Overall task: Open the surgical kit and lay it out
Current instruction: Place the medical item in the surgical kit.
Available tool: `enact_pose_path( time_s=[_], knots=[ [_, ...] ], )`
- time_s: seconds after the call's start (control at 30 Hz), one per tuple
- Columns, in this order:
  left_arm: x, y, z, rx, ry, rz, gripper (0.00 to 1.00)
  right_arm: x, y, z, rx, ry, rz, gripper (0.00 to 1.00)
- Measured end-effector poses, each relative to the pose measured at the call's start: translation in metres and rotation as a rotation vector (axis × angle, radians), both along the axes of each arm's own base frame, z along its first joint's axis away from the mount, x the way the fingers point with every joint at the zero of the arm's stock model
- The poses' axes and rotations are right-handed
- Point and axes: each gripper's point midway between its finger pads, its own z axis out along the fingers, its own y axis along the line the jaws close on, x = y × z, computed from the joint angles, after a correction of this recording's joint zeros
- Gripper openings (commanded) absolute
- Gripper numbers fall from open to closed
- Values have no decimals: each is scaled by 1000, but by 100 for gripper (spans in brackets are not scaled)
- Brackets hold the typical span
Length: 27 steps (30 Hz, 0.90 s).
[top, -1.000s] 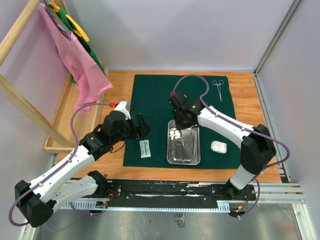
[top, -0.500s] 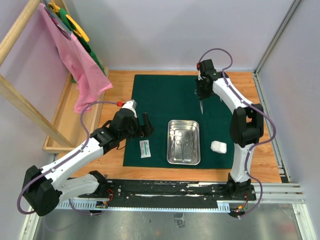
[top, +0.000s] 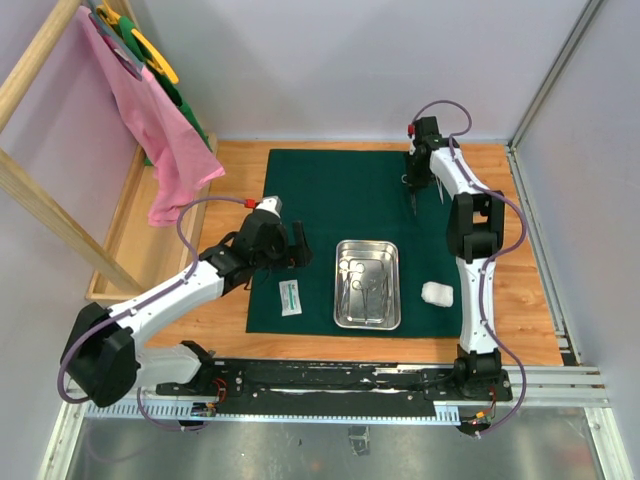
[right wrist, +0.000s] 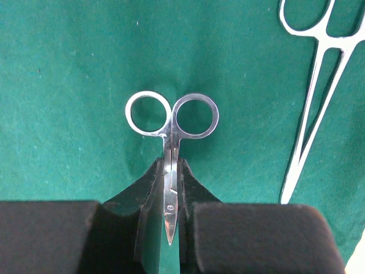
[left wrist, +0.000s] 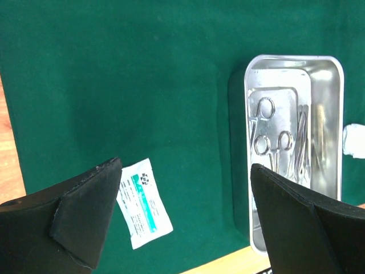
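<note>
Green cloth (top: pixel 320 190): one tray (top: pixel 367 243), one packet (top: pixel 290 297); right hand (right wrist: pixel 170 191) grips scissors (right wrist: pixel 170 142), left hand (left wrist: pixel 185 168) agape.

Bright, even, diffuse light, seemingly from overhead, covers the worktop (top: pixel 240 160), leaving only faint, soft shadows. The steel tray (left wrist: pixel 337 85) glares pale along its walls and drops a soft shadow leftward onto the green cloth (left wrist: pixel 142 85). The scissors (right wrist: pixel 170 142) look crisp, while the right gripper blurs slightly near the lens.

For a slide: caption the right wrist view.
Right jaws shut on small steel scissors over dark green cloth, slim steel clamp lying alongside.
</note>
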Motion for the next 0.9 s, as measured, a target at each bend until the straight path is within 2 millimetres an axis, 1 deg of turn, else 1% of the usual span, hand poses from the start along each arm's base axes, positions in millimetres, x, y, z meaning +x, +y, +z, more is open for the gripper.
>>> enact_pose_path(
  time_s=[0.13,0.23,0.37,0.4,0.53,0.57,0.67,0.73,0.9],
  knots=[
    [7,2,0,-5,-9,11,99,12,1,-3,4,-24,1,13],
    [10,1,-3,-7,-6,11,99,23,2,-3,7,-49,0,15],
    [13,1,-4,-10,-6,11,99,30,2,-7,8,-64,-8,16],
    [13,1,-4,-11,-7,11,99,31,0,-7,5,-68,-14,18],
    [15,1,-2,-20,-13,12,99,34,-7,-7,10,-77,-48,35],
    [15,1,-2,-21,-14,12,99,36,-11,-7,13,-80,-61,37],
    [16,1,-3,-22,-11,12,99,40,-20,-7,24,-90,-95,37],
    [16,1,-3,-24,-12,14,99,42,-27,-7,30,-94,-112,33],
    [18,0,-2,-30,-15,12,99,49,-30,-7,42,-107,-123,28]
  ],
)
